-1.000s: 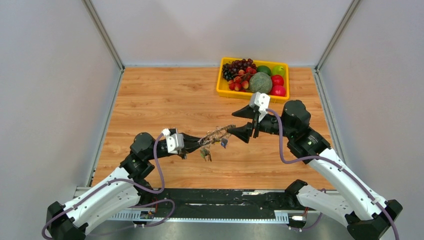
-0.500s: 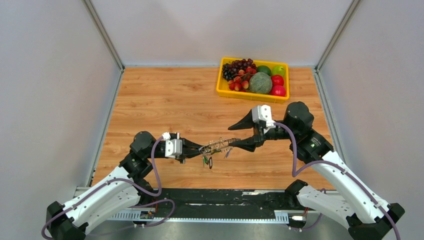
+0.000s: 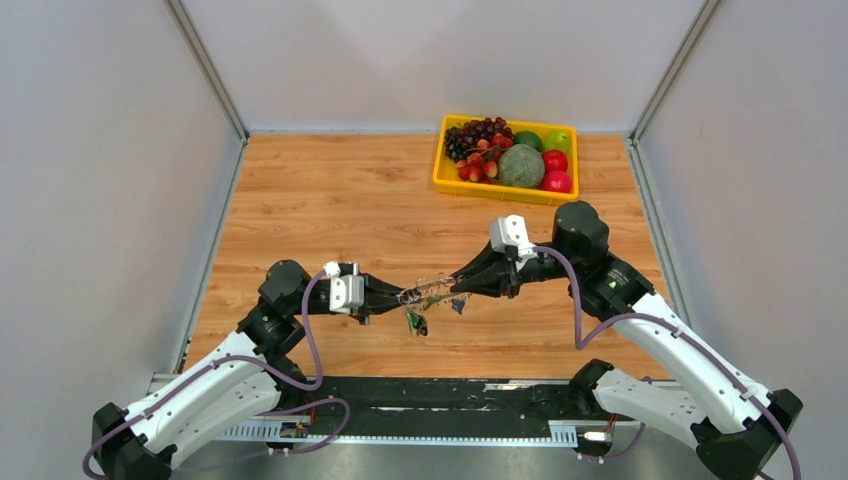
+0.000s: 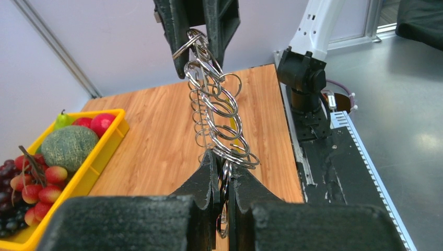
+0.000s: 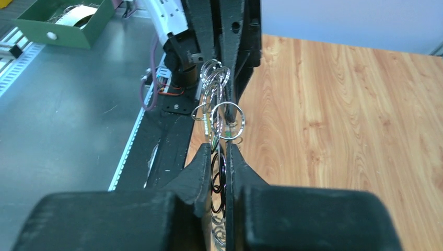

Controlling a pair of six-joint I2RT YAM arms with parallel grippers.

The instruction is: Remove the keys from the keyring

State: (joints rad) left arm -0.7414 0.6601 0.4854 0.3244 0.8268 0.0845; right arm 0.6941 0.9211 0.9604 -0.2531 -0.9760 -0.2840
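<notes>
Above the front middle of the bench [image 3: 330, 200] we find the keyring [image 3: 428, 292] held in the air between both arms, clear of the wood. A second ago the right end effector [image 3: 452, 287] stood wide, its fingers spread either side of the ring's far edge. Half a second ago one finger was still lifted. Now it is pinched narrow on that edge. The right forearm has swung toward the front of the bench, and the ring has sunk a little and lies flatter. The left end effector [image 3: 398, 297] stays clamped on the opposite edge and has hardly moved.

From the left wrist we see the ring edge-on: a bright silver band fringed with many small split rings, running up from our own fingers [image 4: 206, 180] to the opposing pair. The right wrist shows the same fringe from the other side.

Below the ring hang the keys [image 3: 414, 322], a green and dark cluster toward the left. A blue-headed key [image 3: 458, 305] dangles nearer the right.

A yellow crate [image 3: 480, 189] of fruit sits at the far right of the bench.
</notes>
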